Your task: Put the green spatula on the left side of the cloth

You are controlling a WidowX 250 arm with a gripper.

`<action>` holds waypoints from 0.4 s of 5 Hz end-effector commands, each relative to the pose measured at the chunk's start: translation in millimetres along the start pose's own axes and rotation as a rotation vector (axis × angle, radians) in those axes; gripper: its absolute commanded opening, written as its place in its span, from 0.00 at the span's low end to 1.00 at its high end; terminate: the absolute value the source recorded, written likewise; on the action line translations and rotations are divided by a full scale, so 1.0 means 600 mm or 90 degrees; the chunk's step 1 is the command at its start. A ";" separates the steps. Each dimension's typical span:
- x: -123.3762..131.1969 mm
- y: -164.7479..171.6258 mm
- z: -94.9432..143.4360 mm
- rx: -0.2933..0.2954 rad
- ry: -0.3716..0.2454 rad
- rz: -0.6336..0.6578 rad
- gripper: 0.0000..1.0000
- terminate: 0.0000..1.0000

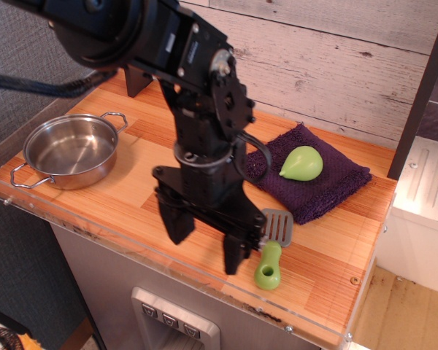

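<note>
One step is in hand as we are reading it: the approach to the green spatula (271,250), with no grasp made yet. Our end effector (204,240) is hanging low over the front edge of the desk (87,200), its two black fingers (174,222) spread apart and pointing down, empty. The right-hand finger in view is sitting just beside the spatula's lime handle; we cannot tell whether it is touching it.

The spatula is lying near the front edge, toward the right corner, grey slotted blade pointing back toward the purple knitted cloth (328,182), just in front of it. A green pear-shaped toy (301,162) is resting on top of the cloth. A steel pan (71,150) is standing at the left end, well apart.

We are judging that the next move calls for shifting the end effector over the handle so the fingers are straddling it, then lowering and pinching. The arm is reaching forward from the back left, wrist bent steeply downward, hiding the bare desk left of the cloth.
</note>
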State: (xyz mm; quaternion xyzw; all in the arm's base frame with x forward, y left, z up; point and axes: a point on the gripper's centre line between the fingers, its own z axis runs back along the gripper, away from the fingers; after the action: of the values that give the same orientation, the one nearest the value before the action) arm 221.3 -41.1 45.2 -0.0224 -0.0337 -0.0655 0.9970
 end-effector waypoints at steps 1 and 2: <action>0.056 -0.055 0.010 -0.042 -0.053 -0.011 1.00 0.00; 0.066 -0.069 -0.010 -0.011 -0.040 -0.037 1.00 0.00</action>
State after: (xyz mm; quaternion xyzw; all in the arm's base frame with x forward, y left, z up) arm 248.6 -85.9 31.4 -0.0265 -0.0431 -0.0936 0.9943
